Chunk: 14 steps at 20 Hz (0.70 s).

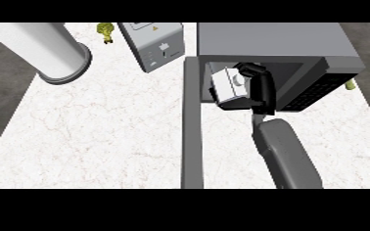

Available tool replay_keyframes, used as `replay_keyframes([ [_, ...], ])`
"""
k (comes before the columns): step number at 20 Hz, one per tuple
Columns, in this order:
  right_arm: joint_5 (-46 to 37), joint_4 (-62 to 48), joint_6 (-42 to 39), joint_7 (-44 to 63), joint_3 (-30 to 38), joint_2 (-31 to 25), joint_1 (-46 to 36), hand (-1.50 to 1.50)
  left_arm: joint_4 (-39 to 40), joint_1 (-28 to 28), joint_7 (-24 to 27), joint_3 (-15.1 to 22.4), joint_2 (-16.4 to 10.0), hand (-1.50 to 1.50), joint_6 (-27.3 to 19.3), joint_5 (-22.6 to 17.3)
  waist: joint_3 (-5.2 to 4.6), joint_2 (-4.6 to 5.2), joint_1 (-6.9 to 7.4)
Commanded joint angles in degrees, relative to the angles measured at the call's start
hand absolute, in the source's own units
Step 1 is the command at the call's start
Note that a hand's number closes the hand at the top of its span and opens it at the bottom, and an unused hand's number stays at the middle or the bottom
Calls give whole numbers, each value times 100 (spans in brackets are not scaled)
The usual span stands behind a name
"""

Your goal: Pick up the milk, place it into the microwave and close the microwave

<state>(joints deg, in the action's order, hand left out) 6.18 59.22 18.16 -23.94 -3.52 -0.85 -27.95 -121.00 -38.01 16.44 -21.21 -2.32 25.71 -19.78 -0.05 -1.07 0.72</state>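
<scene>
A white and grey milk carton [230, 87] sits at the mouth of the grey microwave [289, 41], tilted, partly inside the dark cavity. My right hand [262, 89] is curled round the carton's right side, its forearm rising from the lower edge. The microwave's door [192, 127] stands open, swung out toward me as a long grey strip left of the carton. The keypad [318, 90] shows at the microwave's right front. My left hand is out of view.
A wide white cylinder with a grey base [47, 49] stands at the far left. A grey box-shaped appliance [155, 44] stands at the back centre. A small yellow-green object [106, 31] lies to the left of it. White marble counter [94, 137] spreads to the left.
</scene>
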Motion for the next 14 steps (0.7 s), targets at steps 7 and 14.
replay_keyframes([
  [7, -3, -2154, -140, -1049, 605, -127, -1134, 150, 355, 443, -184, -125, -156, -150, 12, -72, 12, 206, 199],
  [14, -266, -3453, 322, -1675, 909, -239, -2151, 150, 278, 356, -115, -29, -9, -150, 151, 51, 14, 210, 287],
])
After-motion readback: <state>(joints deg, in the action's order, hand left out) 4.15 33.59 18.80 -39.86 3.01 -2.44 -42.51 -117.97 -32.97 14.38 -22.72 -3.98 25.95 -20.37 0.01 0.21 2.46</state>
